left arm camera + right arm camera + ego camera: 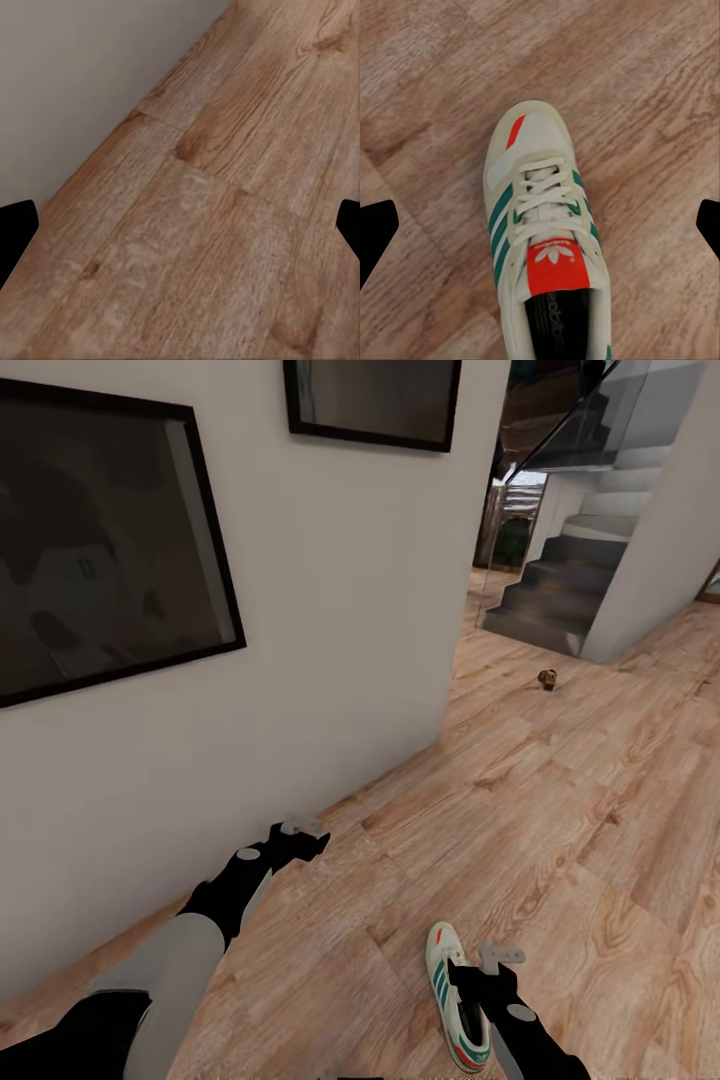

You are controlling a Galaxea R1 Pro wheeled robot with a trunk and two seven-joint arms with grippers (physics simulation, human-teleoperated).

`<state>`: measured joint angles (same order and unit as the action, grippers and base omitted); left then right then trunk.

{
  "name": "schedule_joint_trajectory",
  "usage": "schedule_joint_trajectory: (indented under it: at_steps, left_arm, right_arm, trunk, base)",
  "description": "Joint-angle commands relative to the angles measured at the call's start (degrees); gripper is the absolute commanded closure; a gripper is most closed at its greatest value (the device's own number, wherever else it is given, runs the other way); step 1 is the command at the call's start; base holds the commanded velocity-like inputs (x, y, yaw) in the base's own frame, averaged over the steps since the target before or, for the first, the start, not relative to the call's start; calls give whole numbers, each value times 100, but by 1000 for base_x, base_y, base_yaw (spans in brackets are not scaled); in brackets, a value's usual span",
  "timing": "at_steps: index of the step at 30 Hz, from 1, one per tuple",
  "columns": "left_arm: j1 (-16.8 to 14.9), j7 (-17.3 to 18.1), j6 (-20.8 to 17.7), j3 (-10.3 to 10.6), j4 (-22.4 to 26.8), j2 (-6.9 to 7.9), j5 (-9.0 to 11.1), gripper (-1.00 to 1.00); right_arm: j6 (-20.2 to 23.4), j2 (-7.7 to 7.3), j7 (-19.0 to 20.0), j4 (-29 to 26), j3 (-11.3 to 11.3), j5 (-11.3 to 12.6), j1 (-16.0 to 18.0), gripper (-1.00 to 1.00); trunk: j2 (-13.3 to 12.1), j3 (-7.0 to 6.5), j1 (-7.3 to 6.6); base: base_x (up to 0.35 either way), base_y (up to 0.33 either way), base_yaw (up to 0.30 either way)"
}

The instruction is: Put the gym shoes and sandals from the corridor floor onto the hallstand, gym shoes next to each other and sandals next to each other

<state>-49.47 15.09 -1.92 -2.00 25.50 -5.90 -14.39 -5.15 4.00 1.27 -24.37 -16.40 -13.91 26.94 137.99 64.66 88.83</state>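
**Right gripper over one sneaker, nothing grasped yet**

The right gripper (pixel 500 960) hangs above a sneaker (pixel 456 997) on the floor (pixel 560 810), its fingers spread wide: in the right wrist view the dark fingertips (pixel 376 229) sit at the two edges with the shoe (pixel 544 247) between them, untouched. The shoe lies directly under the gripper and a little toward the robot. Its long axis runs roughly away from the robot, toe pointing forward, heel nearest the base, so the open fingers straddle it across its width. I judge the next move to be a straight descent to close on the sides near the tongue.

The left gripper (pixel 300 835) is also open and empty, held low near the wall (pixel 330 610), well apart from the shoe; the right arm is clearly the nearer one.

The sneaker is cream-white with green side stripes, white laces and a red-orange tongue patch; its upper looks soft and may yield under the pads. The floor is light wood plank with strong grain. Far ahead, near the stairs (pixel 560 590), a small brown object (pixel 547 679) lies on the floor, too small to identify.
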Motion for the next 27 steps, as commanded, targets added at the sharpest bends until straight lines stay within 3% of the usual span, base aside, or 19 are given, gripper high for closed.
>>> schedule_joint_trajectory:
  at_steps: [1,13,18,27]
  left_arm:
    - [-1,29,-22,-23,13,-2,-29,-100]
    - [9,29,-28,-27,15,-5,-30,-100]
    - [14,29,-26,-28,11,-4,-30,-100]
    - [39,29,-21,-28,-21,-8,-29,-100]
  right_arm:
    - [-21,6,13,2,-48,-59,4,-100]
    - [-28,5,13,2,-48,-59,4,-100]
    - [-33,6,13,2,-48,-59,4,-100]
    - [-731,-129,13,182,-48,-61,-3,-100]
  trunk:
    - [44,32,21]
    - [525,356,285]
    - [532,512,298]
    - [544,793,321]
  base:
    - [0,0,0]
    - [0,0,0]
    - [0,0,0]
    - [0,0,0]
